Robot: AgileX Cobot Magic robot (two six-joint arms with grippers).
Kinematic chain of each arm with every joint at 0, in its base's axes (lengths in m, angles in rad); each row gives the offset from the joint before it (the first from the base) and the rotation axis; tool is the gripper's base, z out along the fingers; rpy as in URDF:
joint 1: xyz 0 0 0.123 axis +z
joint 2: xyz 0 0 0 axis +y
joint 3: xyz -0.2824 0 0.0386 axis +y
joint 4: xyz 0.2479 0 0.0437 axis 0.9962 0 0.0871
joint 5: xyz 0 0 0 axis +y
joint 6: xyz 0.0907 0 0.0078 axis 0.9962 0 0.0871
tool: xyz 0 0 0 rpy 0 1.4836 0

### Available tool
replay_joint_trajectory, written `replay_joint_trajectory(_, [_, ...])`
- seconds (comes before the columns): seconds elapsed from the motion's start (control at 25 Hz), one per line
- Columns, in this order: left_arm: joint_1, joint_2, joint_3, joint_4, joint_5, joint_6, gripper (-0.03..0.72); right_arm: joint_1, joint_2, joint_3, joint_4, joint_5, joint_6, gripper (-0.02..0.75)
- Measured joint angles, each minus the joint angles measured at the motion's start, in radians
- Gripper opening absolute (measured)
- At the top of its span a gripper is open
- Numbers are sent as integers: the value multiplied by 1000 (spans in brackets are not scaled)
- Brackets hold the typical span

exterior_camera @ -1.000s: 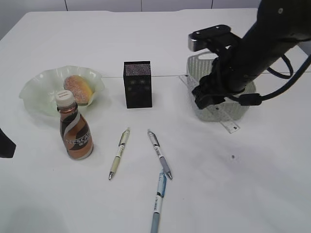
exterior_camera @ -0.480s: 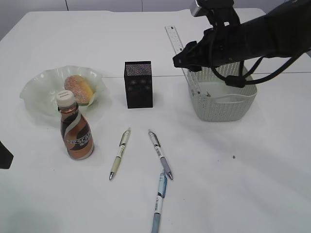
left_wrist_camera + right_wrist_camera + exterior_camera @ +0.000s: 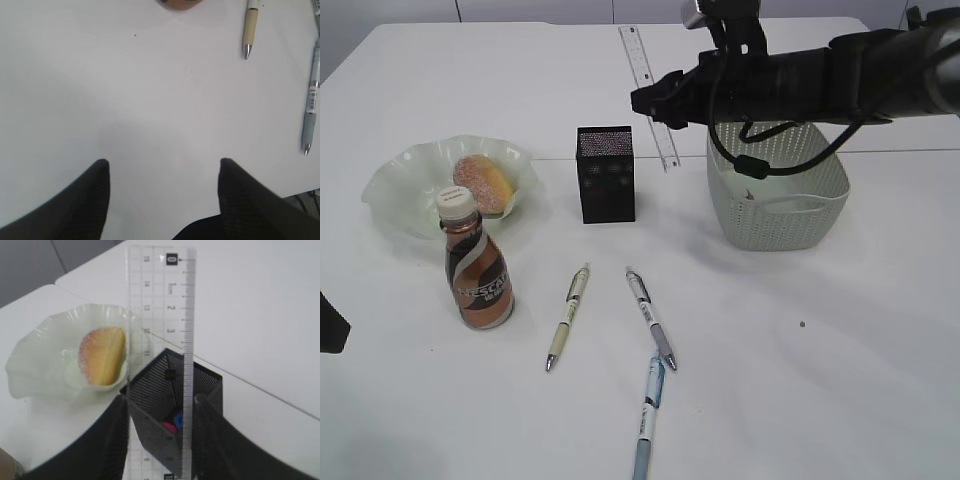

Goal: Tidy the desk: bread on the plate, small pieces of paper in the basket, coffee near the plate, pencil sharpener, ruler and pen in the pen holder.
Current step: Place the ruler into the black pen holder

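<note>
My right gripper (image 3: pixel 655 105) (image 3: pixel 161 399) is shut on the clear ruler (image 3: pixel 646 90) (image 3: pixel 160 300) and holds it in the air just right of and above the black mesh pen holder (image 3: pixel 606 175) (image 3: pixel 175 405). Something pink and blue (image 3: pixel 175 422) lies inside the holder; I cannot tell what it is. The bread (image 3: pixel 483 183) (image 3: pixel 102 355) lies on the pale green plate (image 3: pixel 395 190). The coffee (image 3: pixel 477 262) stands upright in front of the plate. Three pens (image 3: pixel 566 316) (image 3: pixel 649 317) (image 3: pixel 646 415) lie on the table. My left gripper (image 3: pixel 162 162) hangs open over bare table. No small pieces of paper show.
The grey-green basket (image 3: pixel 780 200) stands right of the pen holder, under my right arm. In the left wrist view two pens (image 3: pixel 250 27) (image 3: pixel 311 100) lie at the upper right. The table's front edge runs near my left gripper.
My right arm has lifted the ruler from in front of the basket and swung it left, to just above the pen holder. The left gripper has moved only slightly.
</note>
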Motion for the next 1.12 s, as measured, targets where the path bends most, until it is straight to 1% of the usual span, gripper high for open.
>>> replay_joint_trajectory(0.24, [0,0,0,0,2,0,496,-2,110,-197,0,43,-6,281])
replay_joint_trajectory(0.52, [0,0,0,0,2,0,496,-2,238,-369,0,132,-8,281])
replay_joint_trajectory(0.76, [0,0,0,0,2,0,496,-4,324,-463,-2,181,-27,281])
replay_joint_trajectory(1.12, [0,0,0,2,2,0,496,-8,400,-577,-4,197,-33,281])
